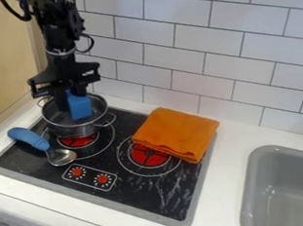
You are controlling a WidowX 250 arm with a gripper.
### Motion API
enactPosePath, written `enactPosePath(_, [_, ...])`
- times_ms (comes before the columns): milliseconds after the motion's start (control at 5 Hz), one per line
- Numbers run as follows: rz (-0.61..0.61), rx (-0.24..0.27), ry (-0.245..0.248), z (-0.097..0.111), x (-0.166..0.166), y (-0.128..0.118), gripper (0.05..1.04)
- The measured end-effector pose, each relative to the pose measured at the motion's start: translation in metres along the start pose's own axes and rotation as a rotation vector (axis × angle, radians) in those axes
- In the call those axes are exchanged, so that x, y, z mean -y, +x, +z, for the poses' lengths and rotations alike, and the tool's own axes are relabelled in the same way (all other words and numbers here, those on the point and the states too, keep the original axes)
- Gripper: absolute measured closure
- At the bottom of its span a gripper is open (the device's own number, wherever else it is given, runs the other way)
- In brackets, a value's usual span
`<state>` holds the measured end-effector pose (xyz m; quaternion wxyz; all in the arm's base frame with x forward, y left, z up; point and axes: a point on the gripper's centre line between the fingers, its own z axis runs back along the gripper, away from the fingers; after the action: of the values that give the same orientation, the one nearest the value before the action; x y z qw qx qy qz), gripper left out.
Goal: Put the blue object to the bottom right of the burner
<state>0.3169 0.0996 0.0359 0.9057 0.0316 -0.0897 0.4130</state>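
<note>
Toward the upper left, a blue block is pinched in the black gripper, at the steel pot's mouth.
The block's long axis runs roughly up and down, its lower end toward the pot. Nearby, a blue-handled spoon lies on the cooktop; at centre right, a folded orange cloth; lower right, a grey sink.

1 pot, 1 spoon, 1 cloth sit left of 1 sink.
</note>
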Motion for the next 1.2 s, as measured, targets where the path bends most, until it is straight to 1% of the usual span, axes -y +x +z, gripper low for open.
enactPosePath(200, [-0.023,0.053,-0.033,0.024,0.009,-0.003,0.820])
enactPosePath(400, [-0.095,0.050,-0.073,0.039,0.027,-0.030,0.820])
enactPosePath(600, [-0.169,0.038,-0.110,0.048,0.035,-0.063,0.820])
enactPosePath(800, [-0.251,0.007,-0.108,0.044,0.036,-0.095,0.820])
enactPosePath(1000, [-0.347,-0.034,-0.101,0.031,0.035,-0.129,0.820])
enactPosePath(1200, [-0.405,-0.035,-0.107,0.027,0.036,-0.145,0.820])
